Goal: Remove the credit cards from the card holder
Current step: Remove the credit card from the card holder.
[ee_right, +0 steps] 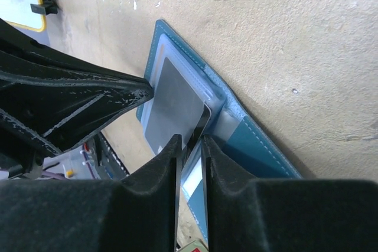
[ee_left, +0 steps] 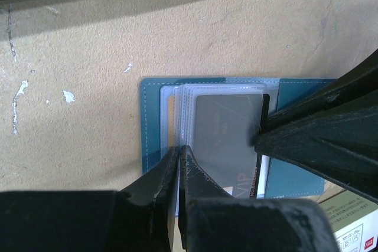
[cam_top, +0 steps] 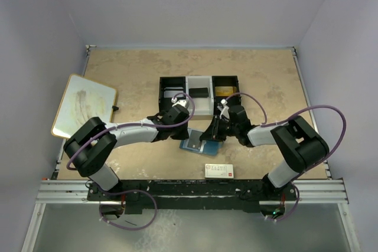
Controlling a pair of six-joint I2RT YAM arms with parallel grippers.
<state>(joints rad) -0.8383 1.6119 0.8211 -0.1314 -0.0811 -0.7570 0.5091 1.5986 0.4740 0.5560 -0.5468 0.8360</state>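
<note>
- Top external view shows a white box (cam_top: 219, 170) nearest to the arm bases.
- Just beyond it the card holder (ee_left: 152, 128) lies open on the table, with a grey card (ee_left: 227, 140) on its clear sleeves.
- The left gripper (ee_left: 179, 150) is fully closed, its tips on the sleeves.
- The right gripper (ee_right: 189, 143) has its jaws slightly parted at the card's edge.
- The compartment tray (cam_top: 160, 90) stands farthest.

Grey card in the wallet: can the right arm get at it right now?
Probably yes. The right gripper sits at the grey card's edge, jaws slightly apart, and nothing blocks the way to it. The left gripper, shut, is close by, its tips on the sleeves beside the card.
</note>
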